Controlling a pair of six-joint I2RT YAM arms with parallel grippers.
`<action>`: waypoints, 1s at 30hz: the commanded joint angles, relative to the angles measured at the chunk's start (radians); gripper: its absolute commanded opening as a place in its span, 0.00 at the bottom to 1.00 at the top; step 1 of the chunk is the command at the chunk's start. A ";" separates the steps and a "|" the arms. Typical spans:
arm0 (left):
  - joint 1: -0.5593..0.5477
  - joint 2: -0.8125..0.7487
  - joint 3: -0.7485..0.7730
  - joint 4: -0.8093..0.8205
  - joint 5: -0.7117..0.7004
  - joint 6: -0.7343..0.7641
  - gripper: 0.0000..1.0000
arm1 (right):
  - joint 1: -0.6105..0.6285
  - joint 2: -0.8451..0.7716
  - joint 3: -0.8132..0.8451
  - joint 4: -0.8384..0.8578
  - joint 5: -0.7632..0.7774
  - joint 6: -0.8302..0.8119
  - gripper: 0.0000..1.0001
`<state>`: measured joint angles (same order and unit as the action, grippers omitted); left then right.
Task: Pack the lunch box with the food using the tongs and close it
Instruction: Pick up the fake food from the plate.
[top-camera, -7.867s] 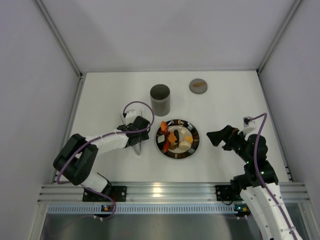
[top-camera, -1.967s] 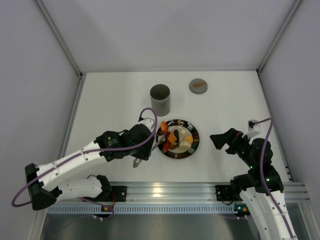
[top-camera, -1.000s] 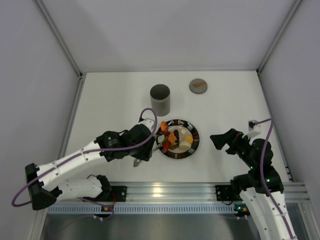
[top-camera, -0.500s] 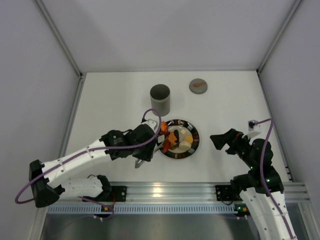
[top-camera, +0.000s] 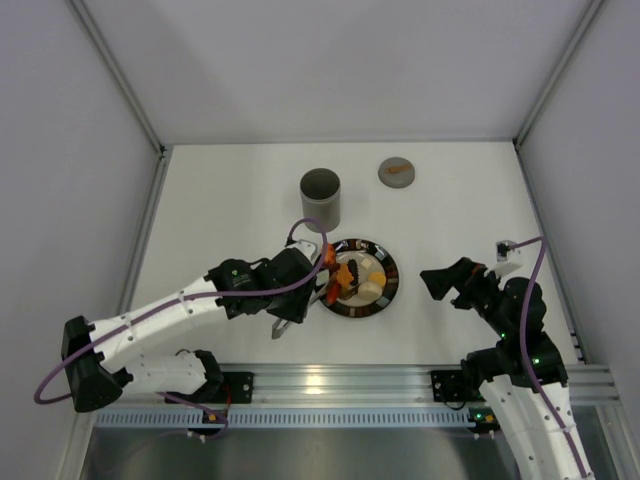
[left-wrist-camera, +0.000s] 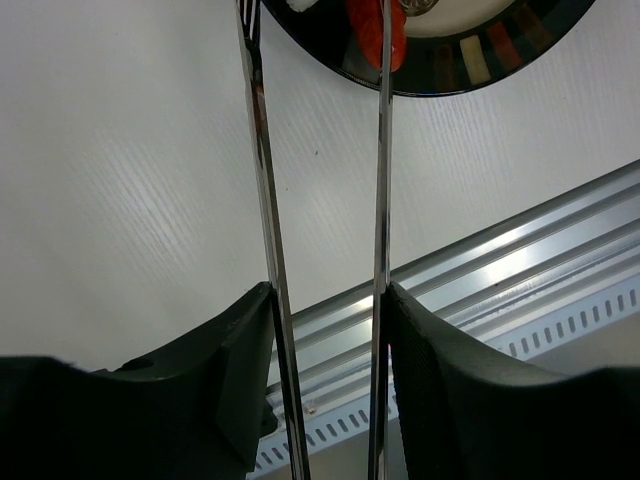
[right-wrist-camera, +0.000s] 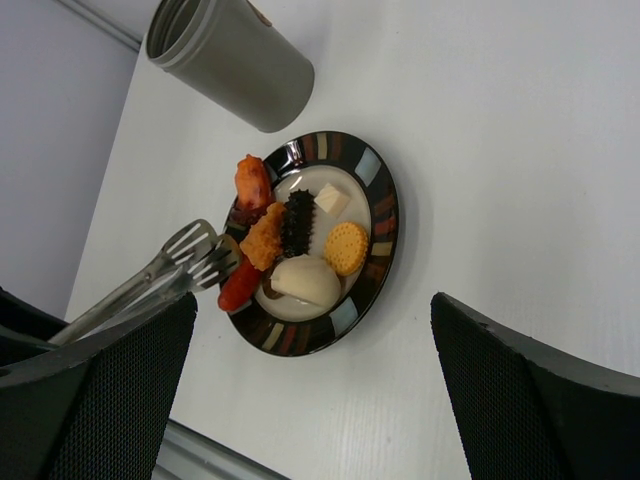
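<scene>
The tongs (left-wrist-camera: 262, 180) are squeezed between the fingers of my left gripper (left-wrist-camera: 328, 295), which is shut on their two silver arms. Their slotted tips (right-wrist-camera: 190, 250) hang over the left rim of the striped dark plate (right-wrist-camera: 385, 215), beside a red sausage piece (right-wrist-camera: 240, 287). The rest of the food lies on the plate: an orange fried piece (right-wrist-camera: 263, 236), a black piece (right-wrist-camera: 298, 222), a cream cube (right-wrist-camera: 331, 199), a round cracker (right-wrist-camera: 347, 247) and a pale bun (right-wrist-camera: 305, 280). The lunch box (top-camera: 321, 199) stands open behind the plate. My right gripper (top-camera: 437, 279) is open, right of the plate.
A flat grey lid with an orange mark (top-camera: 397, 171) lies at the back, right of the lunch box. The aluminium rail (top-camera: 330, 385) runs along the near table edge. White walls close in the table on three sides.
My left arm has shifted slightly right, bringing the tong tips over the plate's left rim. The right arm has moved slightly.
</scene>
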<state>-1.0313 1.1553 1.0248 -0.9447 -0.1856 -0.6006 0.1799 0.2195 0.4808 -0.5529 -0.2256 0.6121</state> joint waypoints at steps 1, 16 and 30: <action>-0.006 -0.006 0.020 0.027 0.006 -0.010 0.51 | -0.011 -0.008 0.047 -0.021 0.012 -0.011 1.00; -0.006 -0.034 0.078 0.003 -0.014 -0.008 0.36 | -0.011 -0.016 0.039 -0.024 0.011 -0.006 0.99; -0.006 -0.042 0.133 -0.020 -0.026 -0.001 0.32 | -0.011 -0.022 0.036 -0.027 0.011 -0.006 0.99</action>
<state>-1.0313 1.1473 1.1076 -0.9649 -0.1932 -0.6033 0.1799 0.2157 0.4808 -0.5701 -0.2249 0.6121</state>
